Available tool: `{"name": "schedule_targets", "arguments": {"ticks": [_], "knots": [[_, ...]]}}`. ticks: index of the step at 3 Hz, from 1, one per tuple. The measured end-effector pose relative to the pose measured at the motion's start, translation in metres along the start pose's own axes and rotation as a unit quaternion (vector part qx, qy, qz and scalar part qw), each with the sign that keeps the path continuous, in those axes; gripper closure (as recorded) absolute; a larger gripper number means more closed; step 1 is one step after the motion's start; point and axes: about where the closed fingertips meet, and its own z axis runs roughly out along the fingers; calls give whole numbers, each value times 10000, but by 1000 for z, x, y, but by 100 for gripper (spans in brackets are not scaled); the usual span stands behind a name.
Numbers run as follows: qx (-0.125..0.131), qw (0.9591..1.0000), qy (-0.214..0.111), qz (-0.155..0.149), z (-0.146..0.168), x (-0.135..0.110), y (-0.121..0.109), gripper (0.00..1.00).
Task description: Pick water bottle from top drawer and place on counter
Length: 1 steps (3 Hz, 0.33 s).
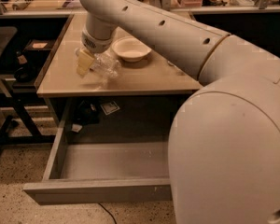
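Gripper (88, 63) low over the counter (147, 76) w/ the bottle (107, 67) right against it, drawer (115, 161) open below, can't tell if it's clamped.

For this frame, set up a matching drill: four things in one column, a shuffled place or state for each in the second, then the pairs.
Things:
1. water bottle
2. top drawer
3. white bowl
4. gripper

Places or states:
a. pulled open, below the counter
b. yellowish, over the counter's left part
c. clear crinkled plastic, right beside the gripper
d. sits on the counter, farther back than the water bottle

Pairs: 1-c, 2-a, 3-d, 4-b.
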Motion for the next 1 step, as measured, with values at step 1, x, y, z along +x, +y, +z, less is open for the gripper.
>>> {"name": "schedule_targets", "arguments": {"ticks": [1], "knots": [[0,10000,0,0,0,0,0,0]]}}
